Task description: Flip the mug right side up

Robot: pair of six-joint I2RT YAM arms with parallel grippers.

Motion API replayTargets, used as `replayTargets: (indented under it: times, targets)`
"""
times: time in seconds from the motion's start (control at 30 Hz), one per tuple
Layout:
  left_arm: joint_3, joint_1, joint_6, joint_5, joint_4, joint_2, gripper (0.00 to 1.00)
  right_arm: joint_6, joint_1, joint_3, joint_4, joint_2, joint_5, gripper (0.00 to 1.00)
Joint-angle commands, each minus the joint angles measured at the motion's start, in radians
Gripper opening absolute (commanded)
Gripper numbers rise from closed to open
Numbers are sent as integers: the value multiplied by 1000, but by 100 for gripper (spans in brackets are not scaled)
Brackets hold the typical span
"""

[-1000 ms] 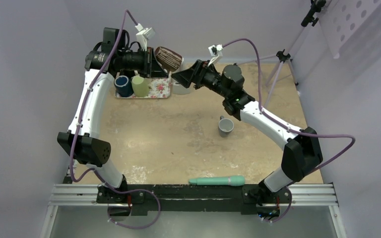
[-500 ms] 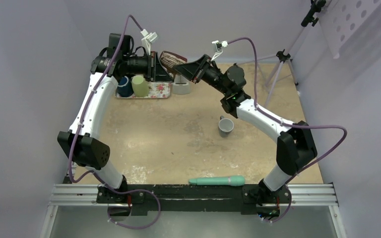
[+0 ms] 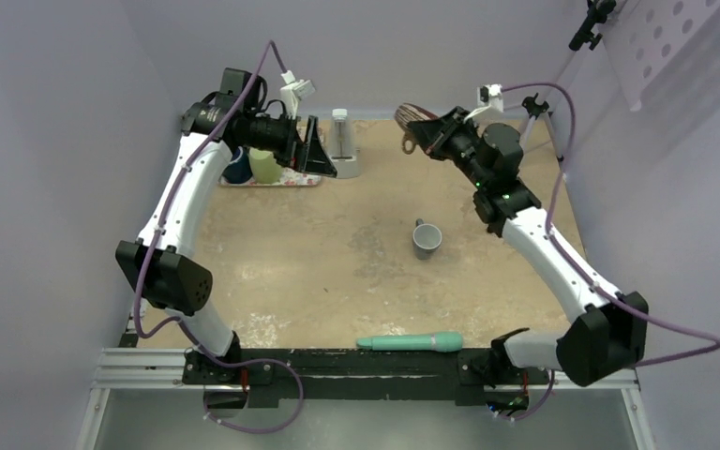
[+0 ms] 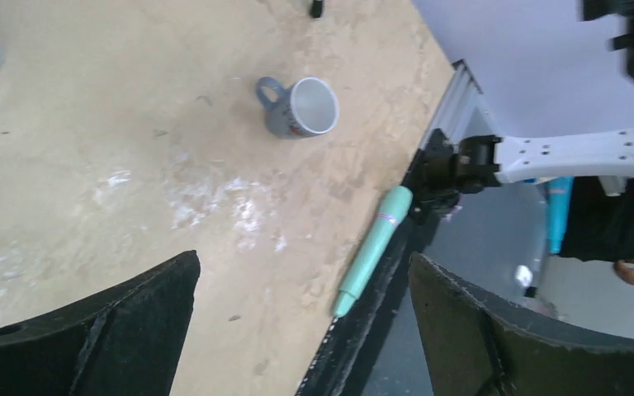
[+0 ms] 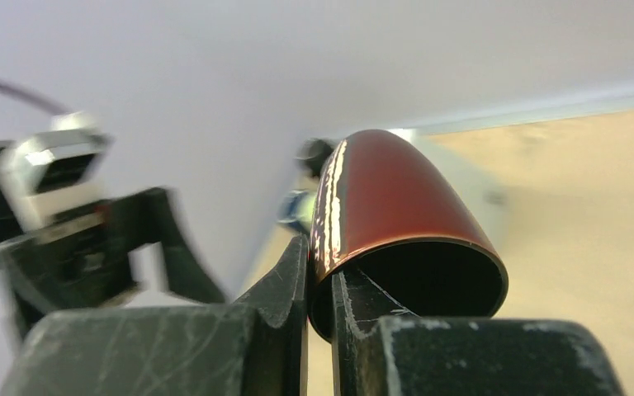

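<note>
The desk (image 3: 337, 272) is a tan, mottled board with pale, whitish scuffs. A grey mug (image 3: 427, 240) stands on it right of the middle, upright, mouth up, its handle turned toward the far edge. Nearer than the mug, along the desk's near edge, lies a teal pen-shaped tool (image 3: 410, 343), set crosswise, its thin tip to the left. The whitest scuffs lie near-left of the mug. Far-left of the mug a flowered tray (image 3: 291, 175) sits at the far edge, and a white stand (image 3: 341, 141) rises just beside it on the mug's side.
</note>
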Motion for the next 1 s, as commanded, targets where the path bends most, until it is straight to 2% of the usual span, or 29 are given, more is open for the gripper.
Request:
replayTargets:
  times: [0.0, 0.07, 0.17, 0.3, 0.57, 0.97]
  targets:
    - [92, 7, 157, -164, -94, -6, 100, -327, -58, 107, -561, -118, 322, 0]
    - [101, 9, 200, -234, -107, -15, 100, -395, -117, 135, -735, -112, 376, 0]
    - [97, 9, 252, -349, -113, -18, 100, -471, -216, 143, -926, -65, 376, 0]
    - [75, 11, 292, -486, -114, -9, 100, -528, -261, 131, -1056, 9, 371, 0]
    - [-4, 13, 327, -560, -96, -13, 100, -574, -269, 42, -1053, 155, 194, 0]
    - [-54, 23, 376, -718, -79, -4, 100, -590, -262, 30, -1019, 305, 170, 0]
